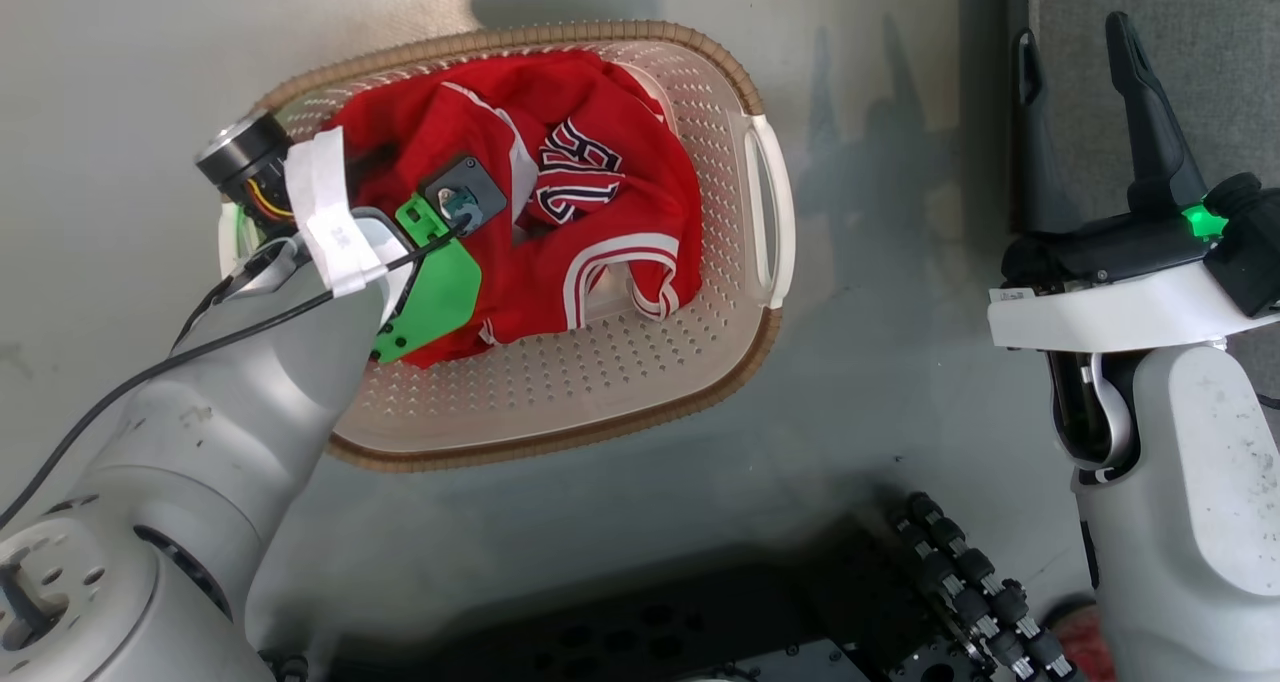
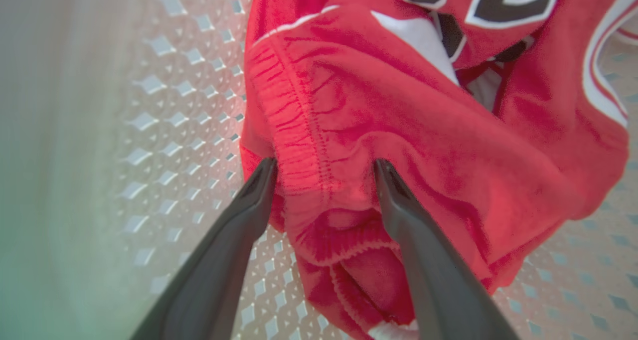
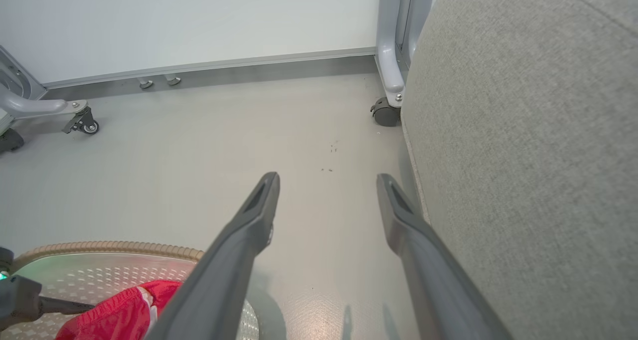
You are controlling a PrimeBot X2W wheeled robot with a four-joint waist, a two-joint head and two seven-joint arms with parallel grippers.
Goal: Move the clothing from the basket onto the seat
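Red clothing (image 1: 600,232) heaped in the cream basket (image 1: 600,402) on the floor (image 1: 900,362).
The left arm covers the heap's left part and hides its own fingers in the head view. The wrist view shows the left gripper (image 2: 324,165) spread wide astride a gathered waistband. Jersey lettering faces up, and the basket's long axis runs left to right. The right gripper (image 1: 1072,32) hovers wide and empty beside the cut-off seat (image 3: 523,155).

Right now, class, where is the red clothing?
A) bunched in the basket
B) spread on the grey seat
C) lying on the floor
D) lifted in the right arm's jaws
A: the red clothing lies bunched inside the basket, with the left gripper holding its open jaws either side of a fold.
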